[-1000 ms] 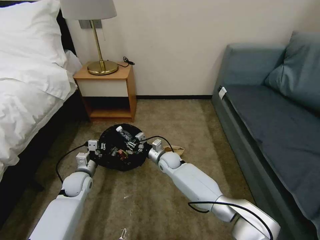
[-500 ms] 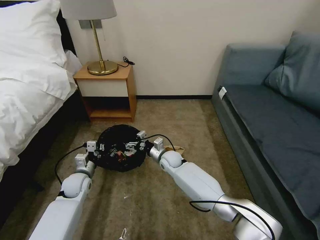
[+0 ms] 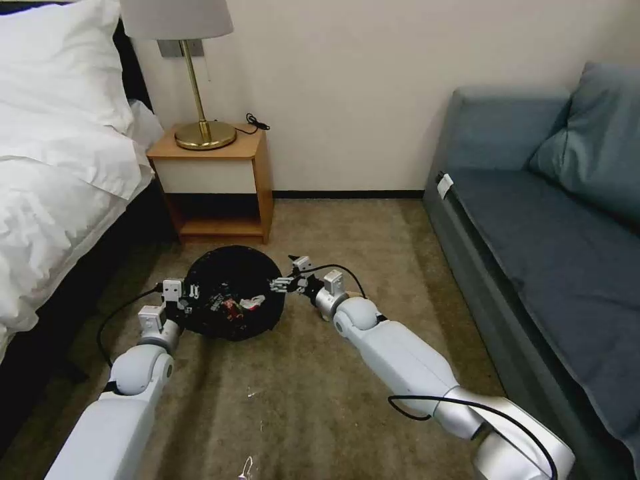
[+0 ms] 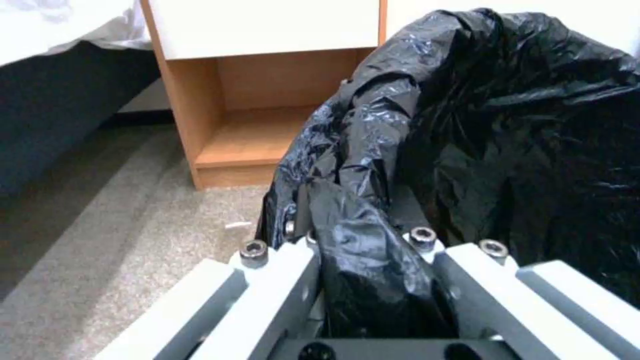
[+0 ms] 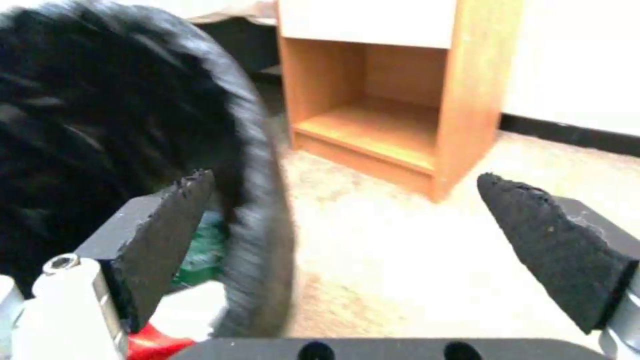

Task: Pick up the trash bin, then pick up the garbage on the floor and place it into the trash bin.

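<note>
The trash bin, lined with a black bag, is tilted over the carpet floor. My left gripper is shut on its rim; the left wrist view shows the gripper pinching a fold of the bin's bag. A red-and-white wrapper lies inside the bin. My right gripper is open, just outside the rim on the side away from the left gripper. In the right wrist view the gripper holds nothing, and beside one finger the bin holds a green bottle and red wrapper.
A wooden nightstand with a brass lamp stands just beyond the bin. A bed runs along the left and a blue-grey sofa along the right. Open carpet lies between them.
The bottle held over the bin a second ago is no longer in my right gripper, which has drawn back out to the bin's right. The bin and left gripper shifted slightly left.
</note>
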